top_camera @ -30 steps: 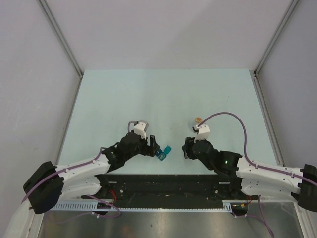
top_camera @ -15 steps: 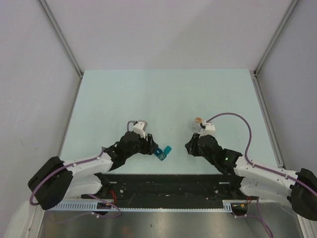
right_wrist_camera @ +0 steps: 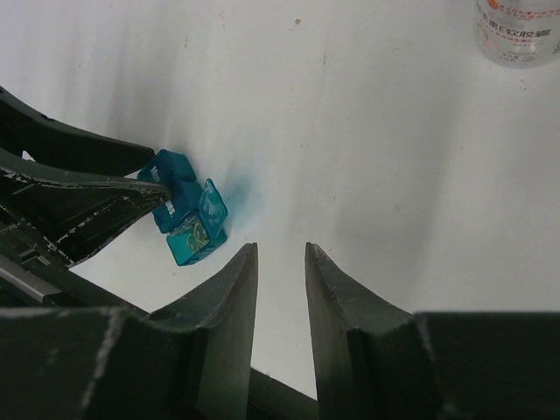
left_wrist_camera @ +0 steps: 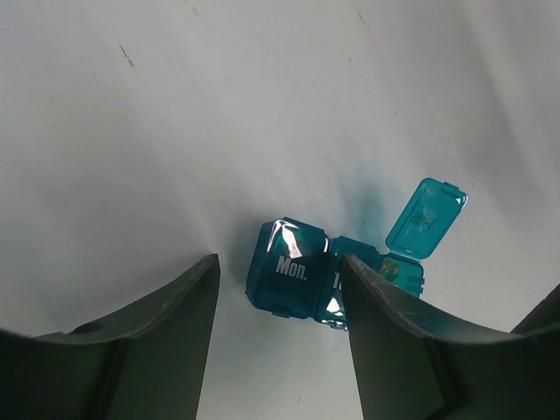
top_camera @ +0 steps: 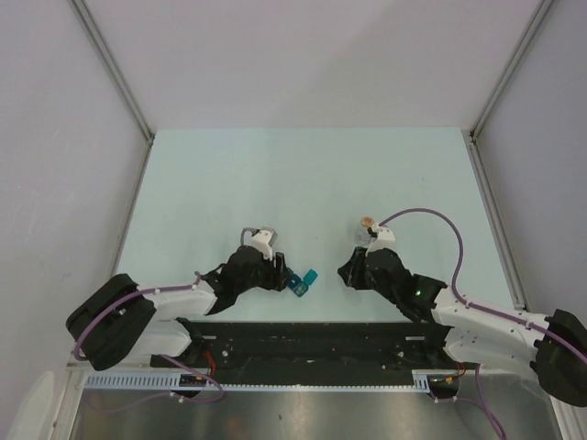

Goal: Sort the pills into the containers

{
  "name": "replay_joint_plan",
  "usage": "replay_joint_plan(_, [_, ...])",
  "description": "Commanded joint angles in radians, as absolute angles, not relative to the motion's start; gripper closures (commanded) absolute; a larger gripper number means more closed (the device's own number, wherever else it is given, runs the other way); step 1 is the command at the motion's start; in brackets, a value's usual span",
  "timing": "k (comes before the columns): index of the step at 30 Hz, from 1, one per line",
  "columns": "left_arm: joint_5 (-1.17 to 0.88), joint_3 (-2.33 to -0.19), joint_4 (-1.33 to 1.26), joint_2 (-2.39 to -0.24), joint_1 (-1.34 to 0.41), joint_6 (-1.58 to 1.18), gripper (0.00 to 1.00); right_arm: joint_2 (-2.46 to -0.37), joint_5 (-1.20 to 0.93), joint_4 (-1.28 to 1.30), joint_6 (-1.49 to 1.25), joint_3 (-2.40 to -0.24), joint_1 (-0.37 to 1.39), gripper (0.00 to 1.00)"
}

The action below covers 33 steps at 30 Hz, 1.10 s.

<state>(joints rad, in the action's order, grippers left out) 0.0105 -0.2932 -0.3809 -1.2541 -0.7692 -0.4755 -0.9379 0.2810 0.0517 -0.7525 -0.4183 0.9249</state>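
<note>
Up close, our left gripper (left_wrist_camera: 278, 260) stands released, its dark matte fingers (left_wrist_camera: 131, 350) spread either side of the box (left_wrist_camera: 293, 276), a glossy translucent teal row of rounded cubes on the smooth pale table (left_wrist_camera: 175, 131), one end lid (left_wrist_camera: 426, 219) hinged up. Our right gripper (right_wrist_camera: 282, 252), near the box but apart from it, shows only a narrow gap between its fingers and grasps nothing. The left wrist view alone lets us read "Mon." on one cube, while the right wrist view adds the clear labelled bottle (right_wrist_camera: 521, 31).

Glossy translucent plastic pill box (left_wrist_camera: 293, 278) on a smooth, matt table (left_wrist_camera: 175, 114).
</note>
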Motion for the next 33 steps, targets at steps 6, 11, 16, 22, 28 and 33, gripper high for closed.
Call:
replay_joint_plan(6, [-0.049,-0.288,-0.477,-1.293,-0.762,-0.499,0.41,-0.942,0.275,0.028,-0.765,-0.419,0.917,0.69])
replay_joint_plan(11, [-0.058,-0.268,-0.485,-1.282,-0.762,-0.495,0.44,-0.954,0.275,0.028,-0.767,-0.419,0.919,0.69])
replay_joint_plan(16, [-0.069,-0.247,-0.492,-1.279,-0.762,-0.497,0.47,-0.976,0.262,0.009,-0.773,-0.419,0.917,0.72])
replay_joint_plan(22, [-0.072,-0.222,-0.500,-1.261,-0.762,-0.503,0.51,-1.031,0.227,-0.049,-0.787,-0.419,0.917,0.78])
replay_joint_plan(28, [-0.071,-0.212,-0.503,-1.249,-0.762,-0.508,0.52,-1.133,0.201,-0.161,-0.761,-0.419,0.919,0.86])
replay_joint_plan(33, [-0.074,-0.204,-0.506,-1.238,-0.762,-0.514,0.52,-1.235,0.232,-0.262,-0.729,-0.419,0.923,1.00])
